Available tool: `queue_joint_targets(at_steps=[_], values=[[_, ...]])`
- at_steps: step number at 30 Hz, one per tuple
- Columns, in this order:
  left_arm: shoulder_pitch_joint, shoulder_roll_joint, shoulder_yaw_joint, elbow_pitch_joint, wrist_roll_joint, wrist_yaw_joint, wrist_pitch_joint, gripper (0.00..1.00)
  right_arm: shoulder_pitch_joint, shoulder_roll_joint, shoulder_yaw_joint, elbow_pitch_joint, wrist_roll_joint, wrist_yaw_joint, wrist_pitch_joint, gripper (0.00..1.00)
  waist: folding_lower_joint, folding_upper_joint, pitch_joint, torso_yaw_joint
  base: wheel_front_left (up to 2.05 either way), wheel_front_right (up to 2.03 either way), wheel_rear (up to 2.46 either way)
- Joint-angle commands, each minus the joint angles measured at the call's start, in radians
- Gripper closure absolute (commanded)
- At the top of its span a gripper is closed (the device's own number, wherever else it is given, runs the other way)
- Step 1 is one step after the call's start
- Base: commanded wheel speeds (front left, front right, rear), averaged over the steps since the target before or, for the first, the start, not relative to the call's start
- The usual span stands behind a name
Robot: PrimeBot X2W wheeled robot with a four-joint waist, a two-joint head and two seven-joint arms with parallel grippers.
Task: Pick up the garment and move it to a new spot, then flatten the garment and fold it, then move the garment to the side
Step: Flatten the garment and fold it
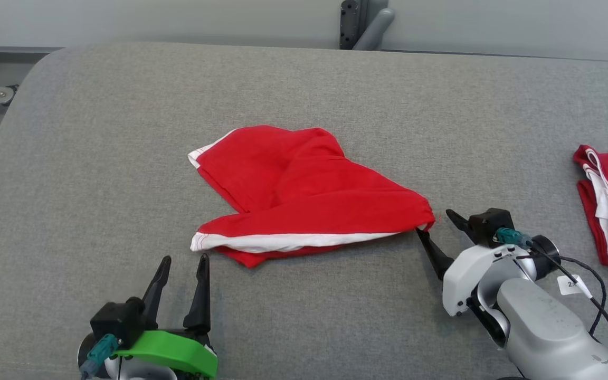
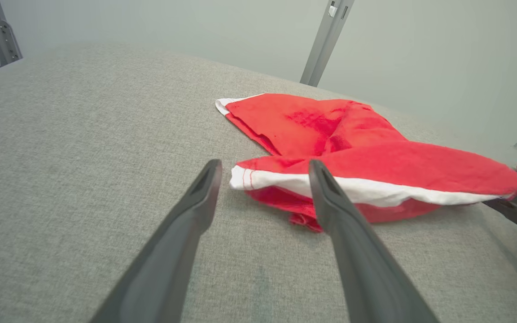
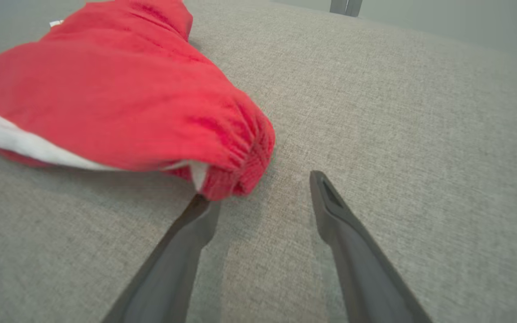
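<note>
Padded surface (image 1: 98, 132): garment (image 1: 304, 195) centre, second garment (image 1: 607, 211) far right; left hand (image 1: 185, 258) before left corner, right hand (image 1: 435, 222) at right tip.

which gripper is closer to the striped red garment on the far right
Right. The right gripper sits left of the striped red garment, jaws open, by a corner of the middle red garment. The left gripper is far off, beyond that middle garment.

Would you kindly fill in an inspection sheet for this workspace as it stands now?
Surface: grey woven-fabric tabletop, flat.
Job's things: red garment with white trim, crumpled mid-table, not flattened.
Clutter: second red-and-white garment at the right edge.
Grippers: left gripper open, short of the garment; right gripper open, one fingertip at its right corner.
Cables: black cable along the right wrist.
Surroundings: pale wall, grey metal bracket behind the table.
</note>
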Motion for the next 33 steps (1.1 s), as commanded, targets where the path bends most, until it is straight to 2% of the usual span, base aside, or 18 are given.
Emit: queue_joint_targets(at_steps=[1, 7, 13, 21, 33], values=[[-0.014, 0.003, 0.006, 0.004, 0.008, 0.001, 0.0, 0.0, 0.015, -0.009, -0.014, -0.014, -0.002, -0.002, -0.008, 0.0, 0.0, 0.0, 0.001, -0.022, 0.0, 0.0, 0.0], [-0.025, 0.003, 0.044, 0.002, 0.012, 0.001, 0.0, 0.0, 0.126, -0.018, -0.143, -0.17, -0.035, -0.002, -0.006, 0.0, 0.0, 0.0, -0.019, -0.067, 0.0, 0.0, 0.0], [-0.039, 0.003, 0.097, 0.047, 0.024, 0.014, 0.0, 0.0, 0.235, 0.015, -0.231, -0.29, -0.071, -0.001, -0.006, 0.0, 0.0, 0.0, -0.027, -0.112, 0.0, 0.0, 0.0], [-0.047, 0.003, 0.165, 0.068, 0.048, 0.018, 0.0, 0.0, 0.303, 0.071, -0.294, -0.428, -0.118, -0.001, -0.007, 0.0, 0.0, 0.0, -0.023, -0.179, 0.0, 0.0, 0.0], [0.036, 0.003, 0.2, 0.049, 0.063, 0.026, 0.0, 0.0, 0.408, 0.116, -0.318, -0.493, -0.135, -0.001, -0.007, 0.0, 0.0, 0.0, -0.085, -0.211, 0.0, 0.0, 0.0]])
